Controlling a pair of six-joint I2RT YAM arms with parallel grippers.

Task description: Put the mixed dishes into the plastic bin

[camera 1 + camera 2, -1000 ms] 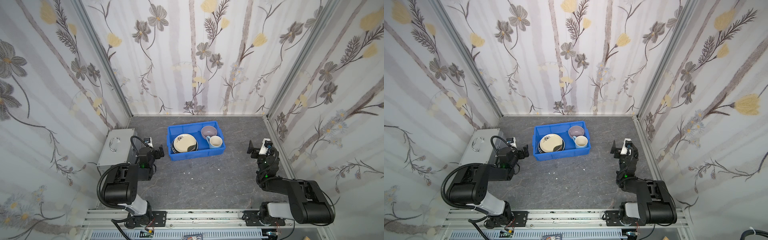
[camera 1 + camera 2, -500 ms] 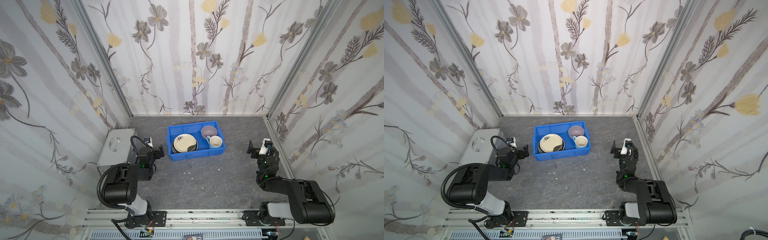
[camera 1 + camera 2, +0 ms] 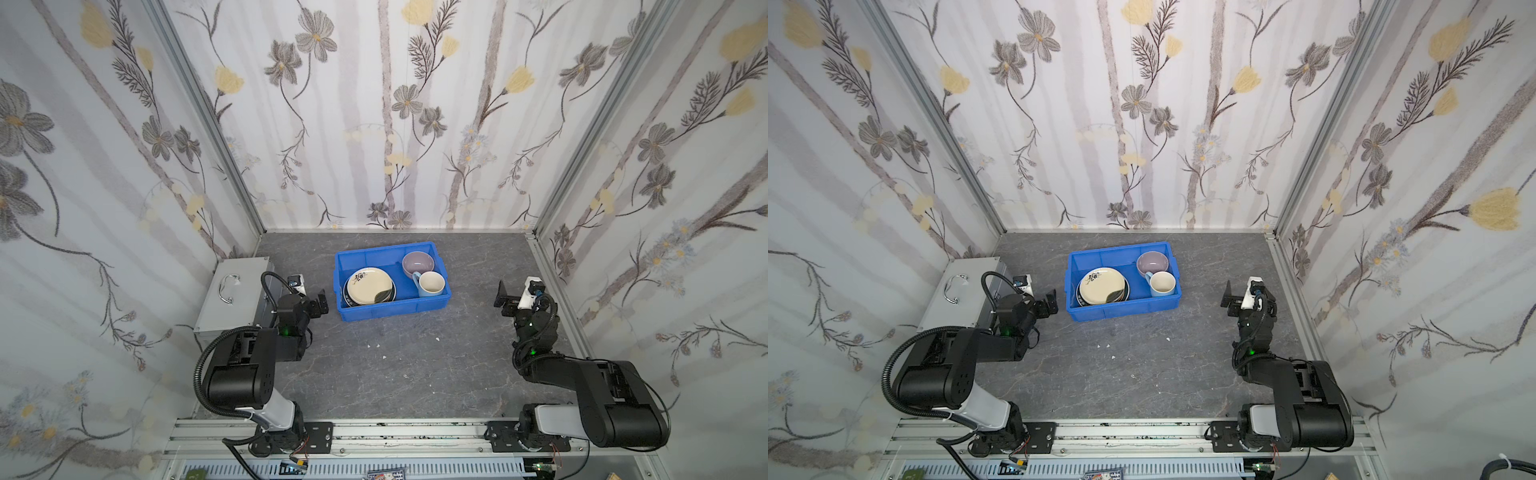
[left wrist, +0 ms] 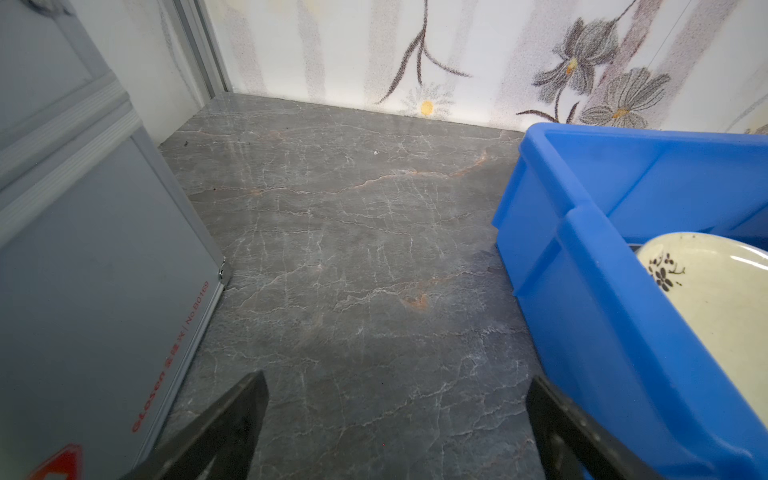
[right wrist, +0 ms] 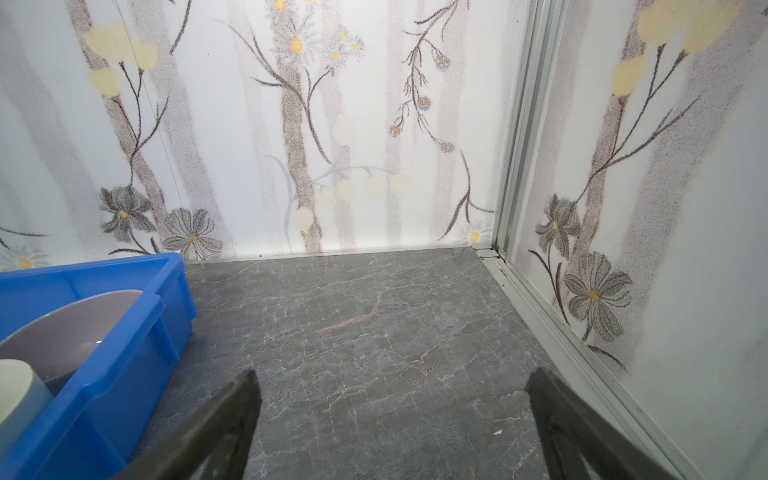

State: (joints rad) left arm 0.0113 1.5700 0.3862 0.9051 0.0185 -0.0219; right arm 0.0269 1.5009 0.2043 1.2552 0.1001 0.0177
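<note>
The plastic bin (image 3: pixel 390 313) (image 3: pixel 1125 309), bright blue, stands mid-floor in both top views. Inside it lie a cream-flowered plate (image 3: pixel 370 284) on top of a stack of plates, a lilac bowl (image 3: pixel 417 262) and a pale blue mug (image 3: pixel 431 284). My left gripper (image 3: pixel 309 297) rests low, just left of the bin, open and empty. In the left wrist view the left gripper (image 4: pixel 397 378) frames bare floor beside the bin wall (image 4: pixel 582 266). My right gripper (image 3: pixel 515 297) (image 5: pixel 395 372) sits apart to the bin's right, open with nothing between its fingers.
A grey metal case (image 3: pixel 232 295) (image 4: pixel 83 270) with a handle stands against the left wall, close behind my left arm. Flowered walls enclose the floor on three sides. A metal rail (image 5: pixel 540 324) runs along the right wall near my right gripper.
</note>
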